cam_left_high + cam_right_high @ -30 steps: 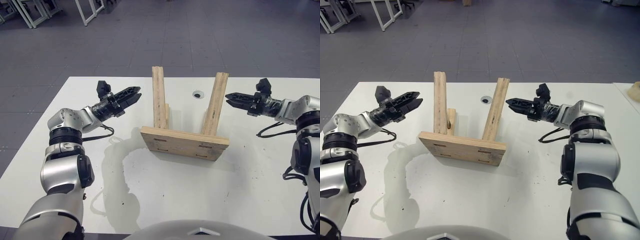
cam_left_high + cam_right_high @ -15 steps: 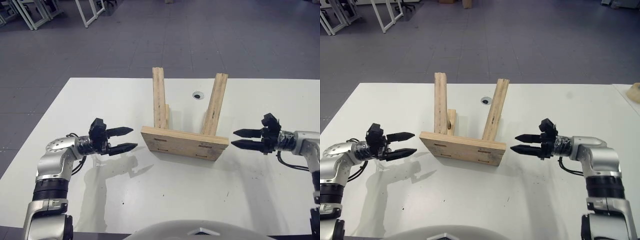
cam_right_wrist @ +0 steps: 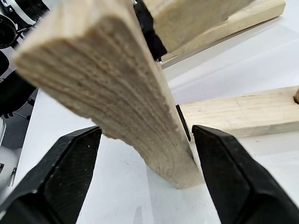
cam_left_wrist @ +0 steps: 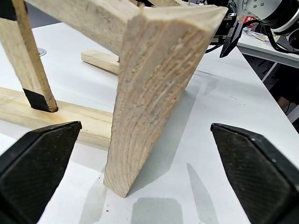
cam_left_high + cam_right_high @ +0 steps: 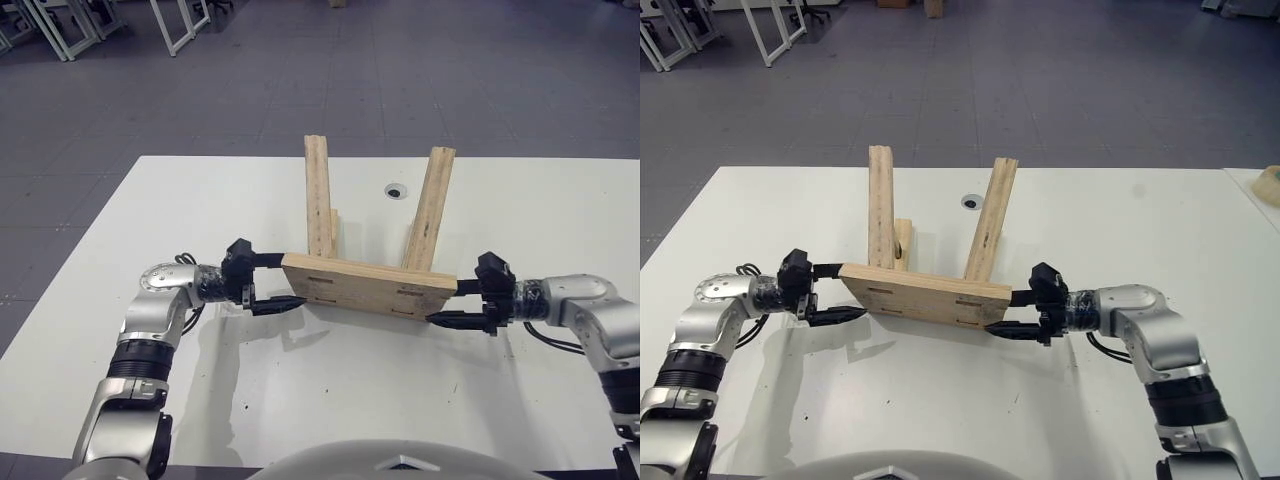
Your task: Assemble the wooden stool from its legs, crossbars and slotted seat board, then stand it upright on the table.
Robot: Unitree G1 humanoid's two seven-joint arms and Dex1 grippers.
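- stool [image 5: 340, 277] lies on its side mid-bench [image 5: 300, 400], seat [image 5: 400, 292] on edge, legs [image 5: 318, 195] toward far edge.
- left end effector [image 5: 292, 279] and right end effector [image 5: 443, 303] gape wide, straddling seat ends, likely to tip it upright.

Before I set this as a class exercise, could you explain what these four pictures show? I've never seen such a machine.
It is a humanoid robot with two arms. Two pictures look down from its head; the other two come from cameras on its wrists. On the table lies a wooden stool on its side: the seat board stands on edge, legs pointing away. The left jaws and right jaws, both open, straddle the board's two ends. Nothing is gripped yet.
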